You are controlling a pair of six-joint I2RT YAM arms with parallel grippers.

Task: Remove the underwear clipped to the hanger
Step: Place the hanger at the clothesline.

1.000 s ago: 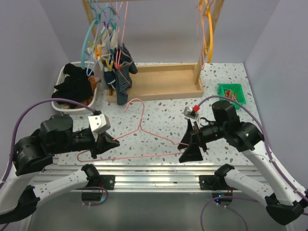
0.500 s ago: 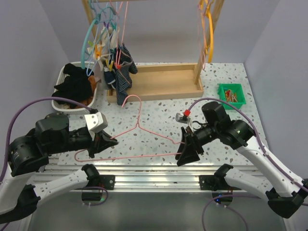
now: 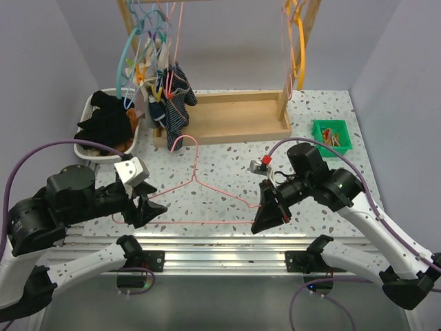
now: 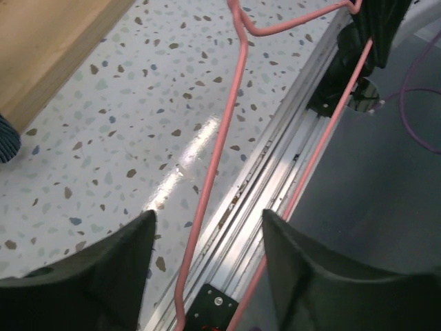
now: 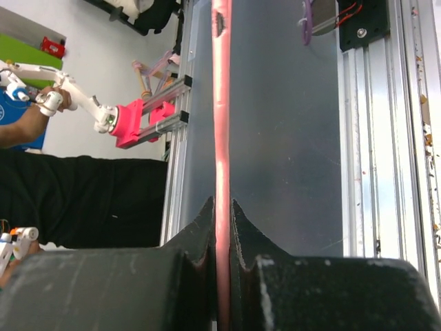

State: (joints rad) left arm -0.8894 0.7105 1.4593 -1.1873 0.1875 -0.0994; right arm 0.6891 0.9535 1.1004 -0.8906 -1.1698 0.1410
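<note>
Top view: high behind the arm bases, looking down and far across the counter (image 3: 227,165) to the wooden rack (image 3: 234,117).
Left wrist: close above the counter's near edge, facing right along the pink hanger (image 4: 216,148).
Right wrist: tight on the right gripper (image 5: 222,221), facing out past the counter's near edge.
Shared: the pink hanger, in all three.

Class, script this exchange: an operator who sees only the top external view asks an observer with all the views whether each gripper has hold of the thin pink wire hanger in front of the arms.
Operator: Is the right gripper shut on the thin pink wire hanger?
Observer: Yes. The right wrist view shows the right gripper with its fingers pressed together on the thin pink wire hanger.
Operator: And the left gripper?
Observer: The left wrist view shows the left gripper open, with the hanger's wire running between its spread fingers.
</note>
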